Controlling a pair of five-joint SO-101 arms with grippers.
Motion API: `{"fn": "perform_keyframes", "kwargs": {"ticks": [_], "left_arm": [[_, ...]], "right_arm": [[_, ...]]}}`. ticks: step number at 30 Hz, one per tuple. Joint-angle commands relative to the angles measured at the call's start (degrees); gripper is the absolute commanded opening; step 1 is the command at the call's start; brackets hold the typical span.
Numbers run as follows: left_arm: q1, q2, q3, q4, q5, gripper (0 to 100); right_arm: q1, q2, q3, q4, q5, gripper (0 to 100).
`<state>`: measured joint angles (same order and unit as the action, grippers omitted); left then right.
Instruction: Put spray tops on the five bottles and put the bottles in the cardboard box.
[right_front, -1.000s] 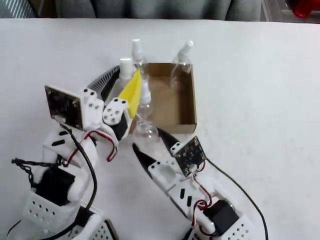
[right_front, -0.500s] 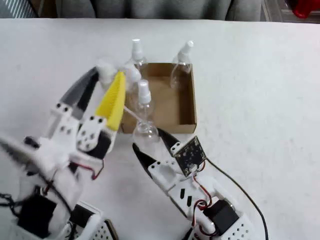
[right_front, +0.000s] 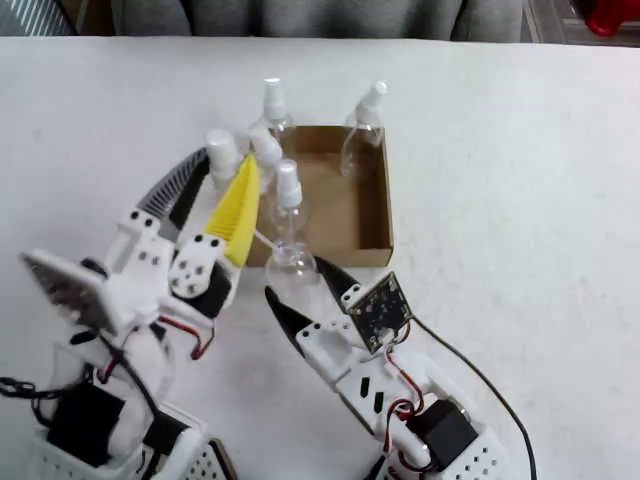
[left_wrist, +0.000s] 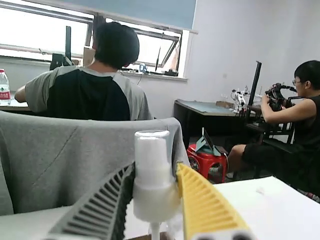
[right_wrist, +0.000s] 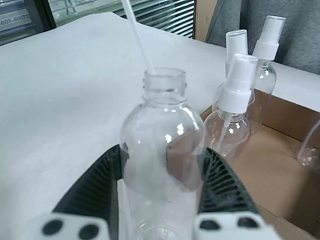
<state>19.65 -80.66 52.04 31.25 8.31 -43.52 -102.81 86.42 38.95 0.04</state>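
1. Swung back toward 7 o'clock, the left gripper (right_front: 228, 160) stays clenched on the spray top (left_wrist: 151, 167), whose dip tube (right_wrist: 137, 37) now meets the last open neck.
2. Nearest, the right gripper (right_front: 293, 278) grasps that bottle (right_wrist: 162, 145) at the cardboard box (right_front: 385, 200)'s 6 o'clock edge.
3. Beyond, 4 capped bottles (right_front: 365, 130) line its 9-to-1 o'clock edges. Open table (right_front: 520, 150) lies at 3 o'clock.

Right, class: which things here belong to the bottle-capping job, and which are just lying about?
Job in hand:
open bottle, in the right gripper
spray top, in the left gripper
four capped bottles
box

Lying about:
grey chair
red stool
red object
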Motion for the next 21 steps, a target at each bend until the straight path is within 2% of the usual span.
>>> {"fn": "perform_keyframes", "kwargs": {"ticks": [1,4,10,17,21], "left_arm": [[0.75,-1.45,0.79,-0.18,-0.18,2],[0.75,-1.45,2.37,-0.18,0.00,2],[1.19,-1.54,5.27,0.09,4.84,2],[7.34,-1.54,9.67,0.35,4.66,2],[8.13,-1.54,11.34,0.35,4.66,2]], "right_arm": [[0.13,-0.48,-0.79,-1.10,-0.09,1.7],[0.13,-0.48,-0.79,-1.10,-0.09,1.7],[0.13,-0.48,-0.79,-1.10,-0.09,1.7],[0.13,-0.48,-0.79,-1.10,-0.09,1.7],[0.13,-0.40,-0.18,-1.19,-0.09,1.7]]}}
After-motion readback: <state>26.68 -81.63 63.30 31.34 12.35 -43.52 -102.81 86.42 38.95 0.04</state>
